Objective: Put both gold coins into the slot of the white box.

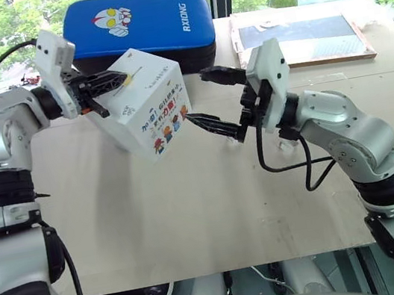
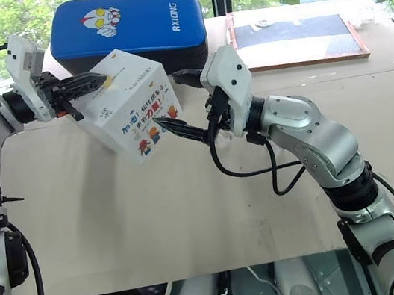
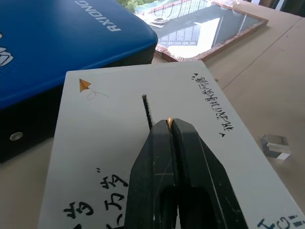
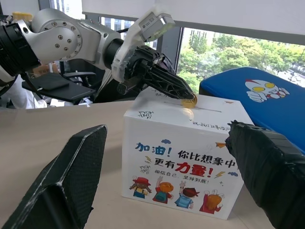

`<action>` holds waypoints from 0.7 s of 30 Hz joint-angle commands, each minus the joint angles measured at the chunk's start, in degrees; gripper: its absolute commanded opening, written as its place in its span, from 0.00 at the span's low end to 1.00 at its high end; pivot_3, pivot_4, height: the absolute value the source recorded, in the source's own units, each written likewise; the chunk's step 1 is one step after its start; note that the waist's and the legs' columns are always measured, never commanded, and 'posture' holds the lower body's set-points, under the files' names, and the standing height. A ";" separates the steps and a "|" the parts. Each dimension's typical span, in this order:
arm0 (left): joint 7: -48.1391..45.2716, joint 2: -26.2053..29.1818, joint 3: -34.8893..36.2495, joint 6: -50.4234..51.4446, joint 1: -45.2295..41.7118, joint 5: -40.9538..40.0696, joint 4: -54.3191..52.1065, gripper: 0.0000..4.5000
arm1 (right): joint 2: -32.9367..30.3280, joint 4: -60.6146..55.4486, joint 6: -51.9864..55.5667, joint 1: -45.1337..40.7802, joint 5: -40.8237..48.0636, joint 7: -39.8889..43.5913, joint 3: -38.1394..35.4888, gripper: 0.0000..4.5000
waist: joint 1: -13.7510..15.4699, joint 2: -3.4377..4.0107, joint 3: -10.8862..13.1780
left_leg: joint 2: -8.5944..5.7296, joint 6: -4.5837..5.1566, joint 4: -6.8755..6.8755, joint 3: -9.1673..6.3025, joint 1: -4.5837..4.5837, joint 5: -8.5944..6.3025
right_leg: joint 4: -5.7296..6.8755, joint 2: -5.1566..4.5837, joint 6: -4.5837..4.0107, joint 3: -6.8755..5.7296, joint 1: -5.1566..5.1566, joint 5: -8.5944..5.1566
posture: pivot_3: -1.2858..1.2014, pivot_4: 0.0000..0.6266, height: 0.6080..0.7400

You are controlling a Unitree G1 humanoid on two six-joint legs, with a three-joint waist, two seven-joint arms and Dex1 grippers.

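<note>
Although the white box (image 1: 145,99) is seen whole from the head views, its slot (image 3: 147,111) is made out clearly only from the wrist views, as a thin dark line in the top face. The box stands on the pale surface (image 1: 192,209), just near of the blue padded case (image 1: 139,25), with its cartoon side turned toward the near right. The left gripper (image 3: 169,122) is closed on a gold coin (image 3: 169,121), held edge-up; only a thin sliver of the coin's rim is seen between the black fingertips, at the near end of the slot. From the right wrist view more of that coin is shown, a small gold disc at the tip of the left gripper just above the top of the box, with a faint golden glint on the white card beneath it. Whether the coin touches the box cannot be told. From the head views the coin is seen as a small gold-yellow spot at the left gripper's tip.

The right gripper (image 1: 208,100) is held wide open to the right of the box, nothing being held between its fingers; one fingertip (image 1: 196,119) lies at the box's right edge, and contact cannot be judged. A small clear block (image 3: 275,145) is seen on the surface to the right of the box. A framed board (image 1: 300,39) lies at the far right, partly cut off in the wrist view.
</note>
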 commanded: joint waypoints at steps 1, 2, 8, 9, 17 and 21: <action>-0.68 0.03 -0.18 -0.09 0.31 3.45 2.37 0.00 | 0.24 -1.74 0.13 -0.52 -0.02 0.74 -1.19 0.98 | -0.02 -0.01 -0.01 | 0.00 0.00 0.00 0.01 0.01 0.00 | 0.00 0.00 0.00 0.01 0.00 0.00 | 0.52 0.24 1.00; -0.73 -0.06 -0.10 -0.21 0.39 3.87 2.42 0.00 | 0.32 -1.73 0.19 -0.54 -0.13 0.77 -1.16 0.98 | -0.02 -0.01 -0.02 | 0.00 0.00 0.02 0.01 0.01 0.00 | 0.02 0.00 0.00 0.00 0.00 0.00 | 0.52 0.24 1.00; -1.39 -0.85 0.03 -1.05 1.22 5.90 2.98 0.06 | 0.72 -1.99 0.88 -0.45 -0.51 1.00 -1.28 1.00 | -0.10 0.00 -0.03 | 0.01 0.00 0.05 0.01 0.07 0.00 | 0.14 0.00 -0.01 0.01 0.00 0.01 | 0.52 0.24 1.00; -1.60 -1.01 0.02 -1.10 1.35 6.13 2.87 0.13 | 0.74 -2.01 0.93 -0.44 -0.60 1.05 -1.28 1.00 | -0.13 0.02 -0.03 | 0.01 0.00 0.05 0.01 0.08 0.00 | 0.17 0.00 -0.01 0.02 0.01 0.01 | 0.52 0.24 1.00; -1.76 -2.85 3.46 -4.46 1.36 6.26 0.42 0.92 | 0.62 -2.61 1.66 0.15 -0.37 1.04 -1.89 1.00 | 0.09 -0.02 -0.06 | 0.00 0.01 0.13 0.01 0.03 0.00 | 0.18 -0.04 -0.01 0.00 0.01 0.01 | 0.52 0.24 1.00; -4.06 -4.81 11.42 0.59 0.67 -4.39 -8.01 0.99 | -0.12 -4.39 3.14 2.60 2.37 0.64 -5.20 1.00 | 0.18 -0.05 -0.03 | 0.00 -0.01 0.14 -0.02 -0.05 0.01 | 0.12 -0.06 -0.01 -0.03 0.01 0.01 | 0.52 0.24 1.00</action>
